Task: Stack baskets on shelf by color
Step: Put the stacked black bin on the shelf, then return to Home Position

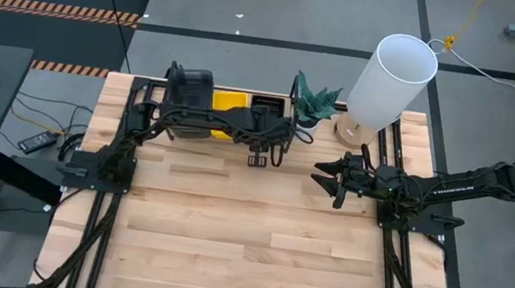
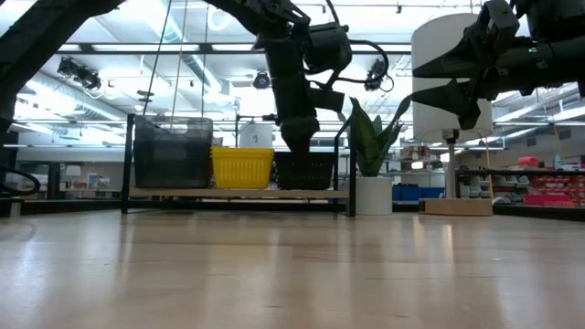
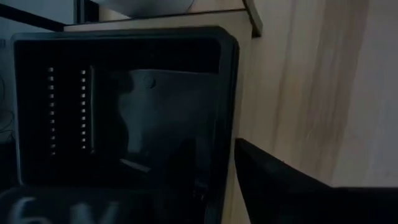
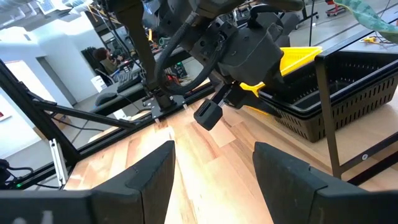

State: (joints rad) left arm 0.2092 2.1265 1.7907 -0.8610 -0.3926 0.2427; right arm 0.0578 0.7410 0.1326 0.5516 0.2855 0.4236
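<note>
Baskets line the shelf (image 2: pixel 238 193) along the bench's (image 1: pixel 245 233) far edge, grouped by colour: a grey stack (image 2: pixel 174 151) at one end, a yellow stack (image 2: pixel 242 167) in the middle and a black mesh stack (image 2: pixel 306 170) nearest the potted plant (image 2: pixel 370 142). From above, the left arm reaches across the shelf, hiding a small part of the grey baskets, and the left tool (image 1: pixel 258 154) hangs at the black stack's front edge. Its wrist camera looks straight down into the top black basket (image 3: pixel 124 106), one dark finger (image 3: pixel 280 186) outside the basket's wall; its fingers are slightly spread. The right tool (image 1: pixel 328 177) hovers over bare bench in front of a white lamp (image 1: pixel 387 82), well apart from the shelf, its two fingers (image 4: pixel 292 180) held apart with nothing between them.
</note>
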